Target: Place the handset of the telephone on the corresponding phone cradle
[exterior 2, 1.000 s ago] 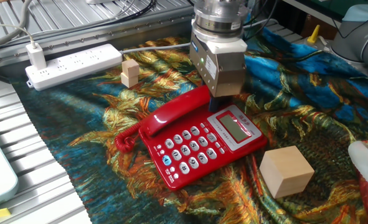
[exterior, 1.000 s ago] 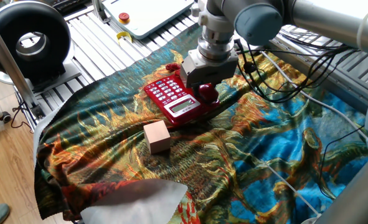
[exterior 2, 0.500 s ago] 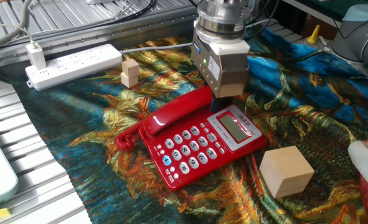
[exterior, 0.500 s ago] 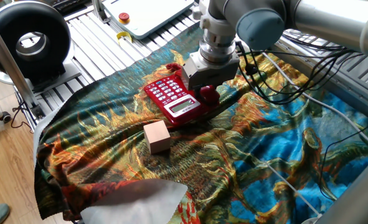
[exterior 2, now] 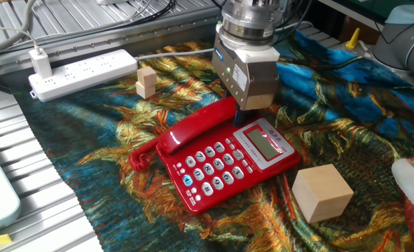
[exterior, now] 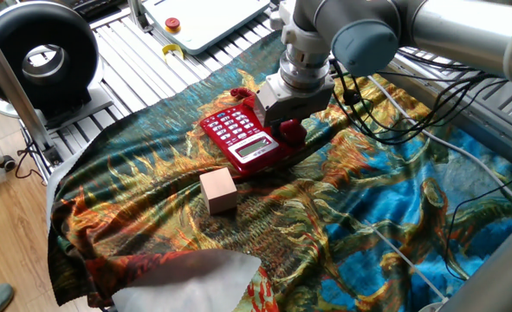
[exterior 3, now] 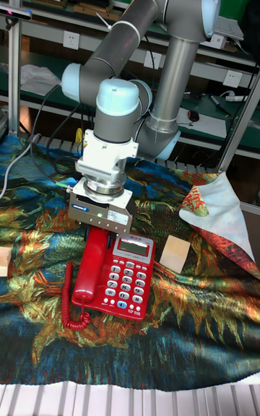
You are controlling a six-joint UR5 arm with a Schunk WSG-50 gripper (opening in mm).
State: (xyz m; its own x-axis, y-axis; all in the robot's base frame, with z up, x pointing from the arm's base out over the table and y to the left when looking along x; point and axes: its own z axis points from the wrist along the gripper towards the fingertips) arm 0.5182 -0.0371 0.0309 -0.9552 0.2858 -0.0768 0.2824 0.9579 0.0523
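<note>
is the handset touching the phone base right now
Touching: the other fixed view shows the handset lying in the phone cradle of the telephone, with no gap.

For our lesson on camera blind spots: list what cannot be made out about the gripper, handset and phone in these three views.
- Gripper fingertips: hidden by its own body in the tall view.
- Handset upper end: covered by the gripper, so full seating in the phone cradle is unconfirmed.
- Telephone display text: too small to read.

The gripper hangs over the red telephone, a wooden cube nearby.
</note>
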